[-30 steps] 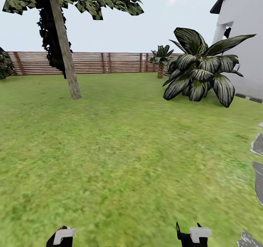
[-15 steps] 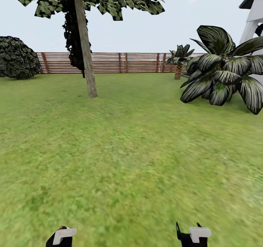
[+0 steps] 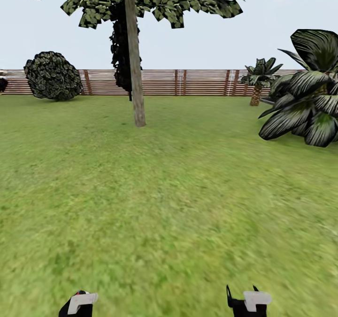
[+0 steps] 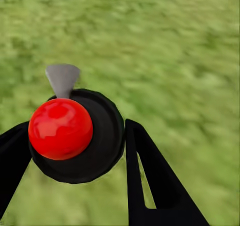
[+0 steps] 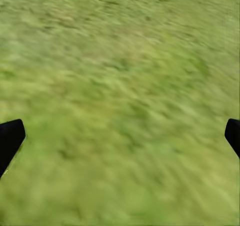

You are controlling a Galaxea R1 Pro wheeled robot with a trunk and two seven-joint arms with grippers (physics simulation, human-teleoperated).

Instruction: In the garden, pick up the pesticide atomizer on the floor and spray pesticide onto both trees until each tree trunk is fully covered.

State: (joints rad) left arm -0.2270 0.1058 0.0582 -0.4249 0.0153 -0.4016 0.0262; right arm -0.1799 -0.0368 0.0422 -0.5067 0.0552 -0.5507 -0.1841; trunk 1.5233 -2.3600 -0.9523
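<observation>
Grass spreads under both grippers. Left gripper fingers clamp a black sprayer with a red knob and grey nozzle, held between them. Right gripper fingers spread wide, holding nothing. Ahead of the fingers, well apart, stands a tree trunk; beyond it a slat fence, round bush, palms.

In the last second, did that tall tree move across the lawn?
No. The tree trunk slid rightward in the head view, but the wooden fence and the palm slid with it, so the camera turned left.
</observation>
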